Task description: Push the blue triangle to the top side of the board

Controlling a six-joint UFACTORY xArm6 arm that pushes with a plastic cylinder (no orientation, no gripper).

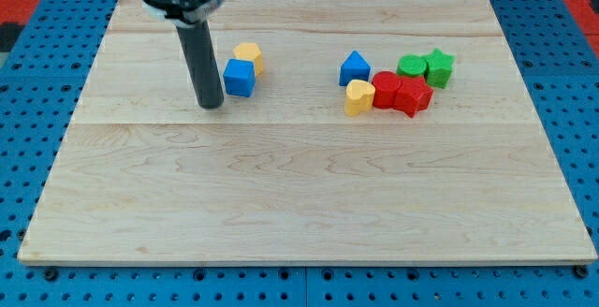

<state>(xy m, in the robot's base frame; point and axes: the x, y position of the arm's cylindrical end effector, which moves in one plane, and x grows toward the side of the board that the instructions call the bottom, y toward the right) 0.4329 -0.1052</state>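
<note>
The blue triangle [354, 67] lies on the wooden board [309, 185], right of centre in the upper half. It touches a yellow heart block [358, 97] just below it. My tip [211, 105] rests on the board far to the view's left of the triangle. The tip stands just left of a blue cube [240, 78], very close to it.
A yellow block [248, 56] sits above and against the blue cube. Two red blocks [387, 90] [412, 96] lie right of the yellow heart. A green round block [411, 65] and a green star [439, 65] lie above them.
</note>
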